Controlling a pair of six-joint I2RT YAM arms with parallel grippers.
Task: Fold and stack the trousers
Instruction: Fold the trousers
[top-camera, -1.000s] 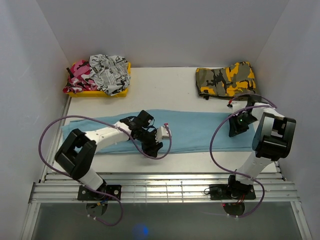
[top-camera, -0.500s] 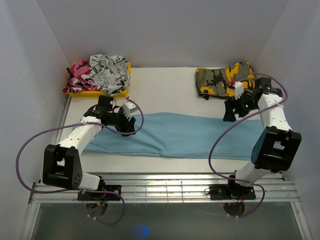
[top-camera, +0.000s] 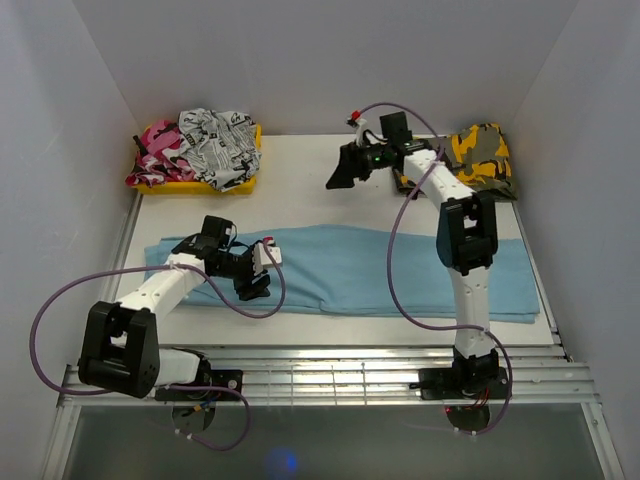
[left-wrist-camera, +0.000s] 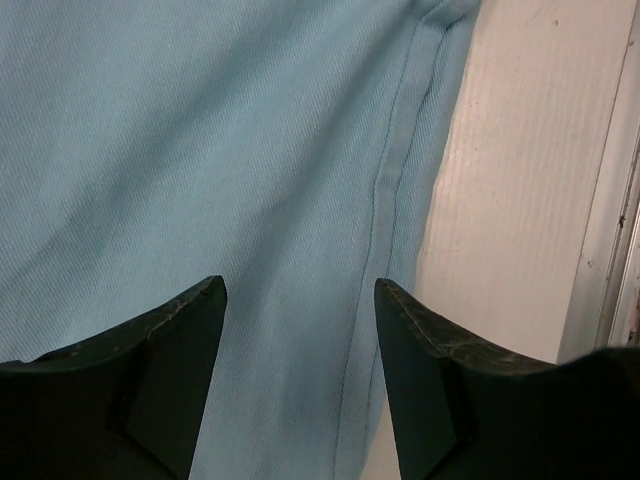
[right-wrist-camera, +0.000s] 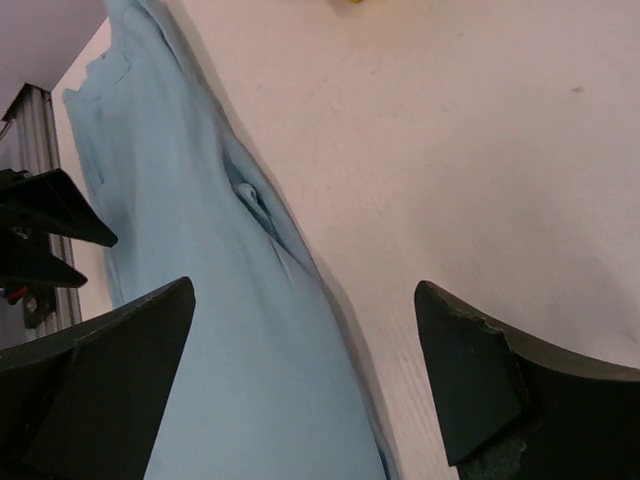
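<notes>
**Left gripper over the cloth, right gripper off it on the far side**

The left gripper (top-camera: 252, 280) hangs with its jaws apart and nothing between them. Its wrist view shows light-blue weave directly beneath the two dark fingers (left-wrist-camera: 160, 370). A stitched seam runs away from the gripper, and the cloth's edge and the bare table (left-wrist-camera: 520, 200) lie just to one side. Whether the fingertips touch the fabric cannot be told.

The right gripper (top-camera: 338, 175) is also spread wide and empty. It hovers over bare tabletop beyond the far edge of the cloth, about midway along its length. In its wrist view the cloth runs behind the left finger and fills part of the gap between the jaws, with bare table on the right.

The light-blue trousers (top-camera: 400, 275) lie flat in one long band across the table. Their long axis runs left to right, and the right end sits a little nearer the arms' bases than the left.

The left gripper is the nearer one, already above the left part of the band. If the next fold brings one end over the other, the left arm looks placed to take its end. The right arm would need to come back toward the near side and out to the right end.

A folded camouflage garment (top-camera: 470, 155) at the far right probably marks the stack.
</notes>
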